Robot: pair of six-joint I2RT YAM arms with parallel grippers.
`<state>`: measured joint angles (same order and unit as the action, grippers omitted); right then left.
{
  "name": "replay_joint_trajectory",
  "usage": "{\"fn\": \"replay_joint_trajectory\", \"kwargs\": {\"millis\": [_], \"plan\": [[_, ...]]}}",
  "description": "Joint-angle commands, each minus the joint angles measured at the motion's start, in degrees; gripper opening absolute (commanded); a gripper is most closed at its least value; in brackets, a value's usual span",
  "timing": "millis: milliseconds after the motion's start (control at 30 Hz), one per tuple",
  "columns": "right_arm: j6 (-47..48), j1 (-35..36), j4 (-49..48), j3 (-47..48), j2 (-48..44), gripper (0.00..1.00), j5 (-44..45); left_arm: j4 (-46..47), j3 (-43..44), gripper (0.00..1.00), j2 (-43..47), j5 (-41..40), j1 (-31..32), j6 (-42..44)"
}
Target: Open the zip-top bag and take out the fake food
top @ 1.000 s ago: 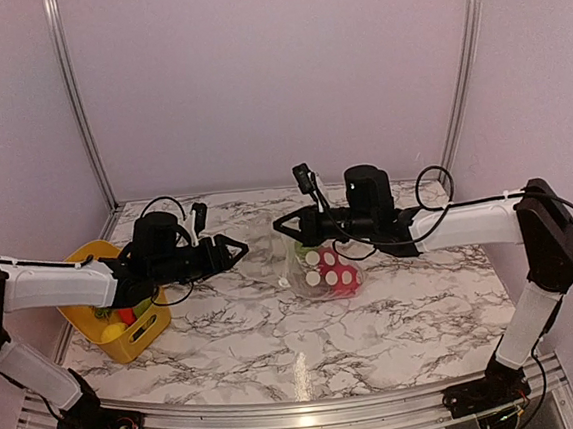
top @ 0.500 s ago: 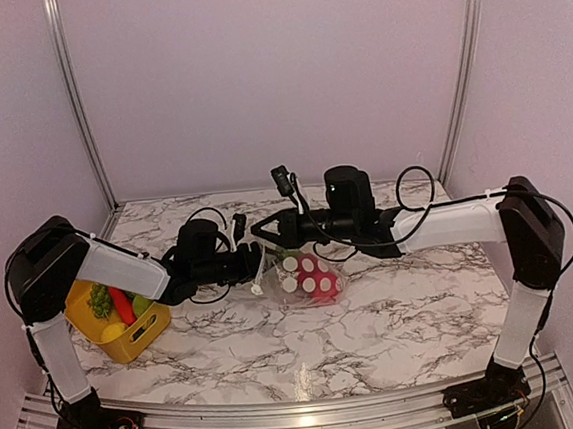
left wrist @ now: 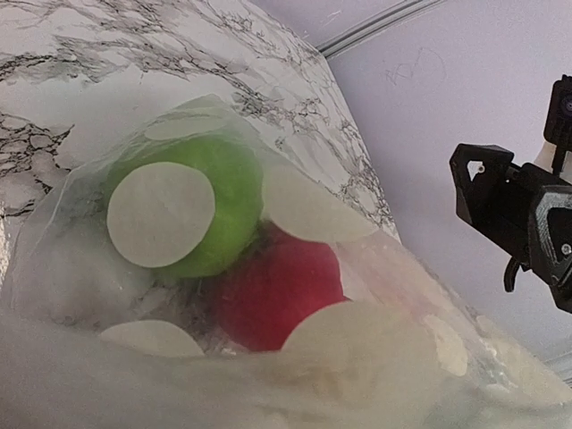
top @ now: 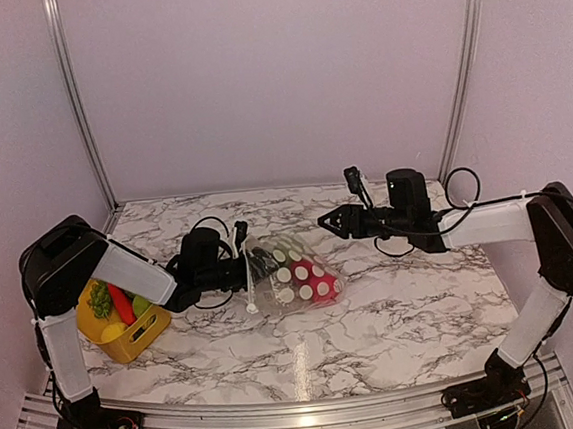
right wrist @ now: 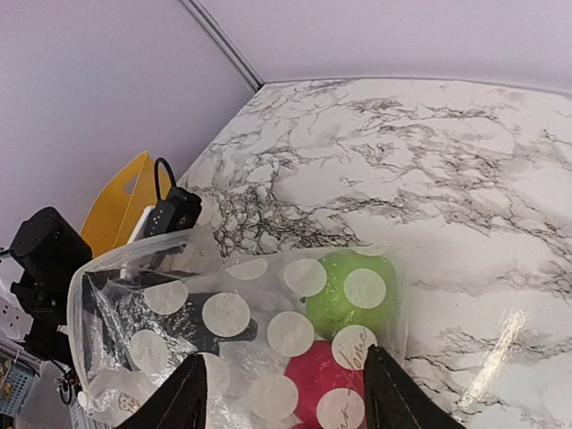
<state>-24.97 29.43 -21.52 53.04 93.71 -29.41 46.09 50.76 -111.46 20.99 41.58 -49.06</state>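
**Bag Mouth Entered, Toys Not Yet Out**

Top view: the zip-top bag (top: 294, 282) lies at the middle of the surface (top: 414, 299), its mouth toward 9 o'clock. The left end effector (top: 252, 269) reaches into it; I cannot tell how its jaws stand. The right end effector (top: 331, 219) hovers at 2 o'clock, apart.

Left wrist: the fake food (left wrist: 277, 290), green and red, sits deep inside.

Right wrist: fingers (right wrist: 183, 398) spread, empty.

The film looks light, limp and slippery; pinch the mouth rim.
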Motion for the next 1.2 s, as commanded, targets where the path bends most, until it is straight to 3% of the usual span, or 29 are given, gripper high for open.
{"fn": "replay_joint_trajectory", "kwargs": {"millis": [0,233,400,600,900,1033,1167], "plan": [[2.76,-4.05,3.64,-0.59,2.15,0.58,-0.22,4.01,-0.68,0.64,-2.42,1.73,0.08,-1.01],[3.01,-5.22,3.35,2.68,9.43,0.59,-7.87,6.74,-0.60,0.65,-5.19,2.81,0.08,-2.19],[-0.17,-5.17,-0.63,3.85,13.40,0.67,-11.44,8.47,0.04,0.67,-7.63,3.67,0.08,-3.05],[-2.52,-4.85,-2.69,6.83,18.01,0.67,-13.90,8.76,1.37,0.68,-9.85,4.24,0.07,-3.24],[-2.42,-3.22,-0.61,10.99,22.77,0.57,-16.49,8.50,3.64,0.76,-11.62,4.74,0.08,-3.24],[-2.40,-2.45,-0.41,11.21,23.27,0.43,-16.99,8.29,4.61,0.79,-12.44,4.99,0.08,-3.32],[-3.15,-1.73,-1.15,10.75,22.51,0.20,-17.09,8.21,5.50,0.83,-13.32,5.27,0.16,-3.32]]}}
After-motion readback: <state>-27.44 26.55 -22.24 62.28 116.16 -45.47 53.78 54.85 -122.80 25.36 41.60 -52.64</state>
